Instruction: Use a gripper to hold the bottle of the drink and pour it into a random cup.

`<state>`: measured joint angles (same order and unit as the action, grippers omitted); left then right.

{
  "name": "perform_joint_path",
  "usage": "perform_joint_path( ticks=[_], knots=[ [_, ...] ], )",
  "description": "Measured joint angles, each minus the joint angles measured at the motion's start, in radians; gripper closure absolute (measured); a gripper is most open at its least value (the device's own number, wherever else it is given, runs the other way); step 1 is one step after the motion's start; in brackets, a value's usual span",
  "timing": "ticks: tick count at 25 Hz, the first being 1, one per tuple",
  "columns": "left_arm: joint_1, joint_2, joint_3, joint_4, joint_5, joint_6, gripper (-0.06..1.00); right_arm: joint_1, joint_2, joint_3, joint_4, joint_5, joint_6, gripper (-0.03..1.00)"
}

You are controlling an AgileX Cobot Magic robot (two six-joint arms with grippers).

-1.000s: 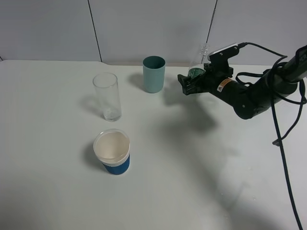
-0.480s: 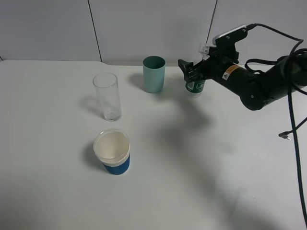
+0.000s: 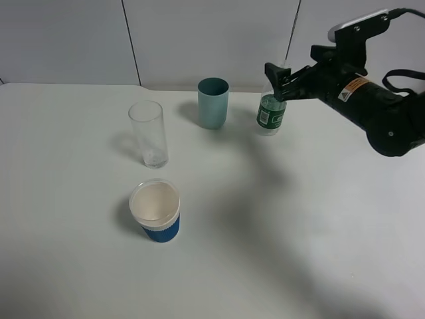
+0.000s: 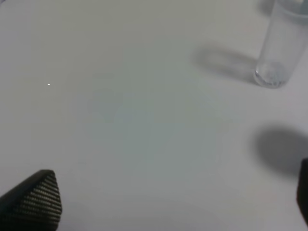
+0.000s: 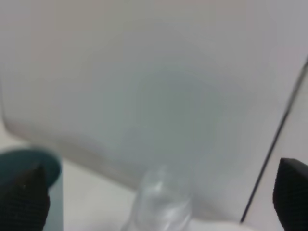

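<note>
The bottle (image 3: 271,113), clear with a dark green label, stands upright on the white table (image 3: 279,219), to the right of the teal-green cup (image 3: 213,102). My right gripper (image 3: 279,80) hovers open above the bottle's neck, holding nothing. In the right wrist view the blurred bottle neck (image 5: 161,204) shows low between the two black fingertips (image 5: 21,202), with the cup's rim (image 5: 29,166) off to one side. The drink inside is too faint to make out. The left gripper (image 4: 168,204) is open over bare table, and only its fingertips (image 4: 33,202) show.
A tall clear glass (image 3: 147,133) stands left of the cup and also appears as the glass (image 4: 279,48) in the left wrist view. A white cup with a blue sleeve (image 3: 156,211) sits nearer the front. A grey panelled wall (image 3: 199,40) runs behind the table.
My right gripper has risen and drawn back to the right, from level with the bottle's body to above its neck. The bottle stays standing on the table.
</note>
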<state>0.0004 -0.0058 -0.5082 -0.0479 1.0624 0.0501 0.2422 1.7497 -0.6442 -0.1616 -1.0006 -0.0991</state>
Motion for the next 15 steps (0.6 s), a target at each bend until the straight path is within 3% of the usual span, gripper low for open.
perform_joint_path(
  ticks=[3,15],
  knots=[
    [0.000,0.000,0.000,0.000,0.000,0.000,-0.05,0.000,-0.091,0.008,0.008,0.051,0.000,0.05],
    [0.000,0.000,0.000,0.000,0.000,0.000,-0.05,-0.057,-0.468,0.009,0.051,0.404,-0.018,0.05]
  ],
)
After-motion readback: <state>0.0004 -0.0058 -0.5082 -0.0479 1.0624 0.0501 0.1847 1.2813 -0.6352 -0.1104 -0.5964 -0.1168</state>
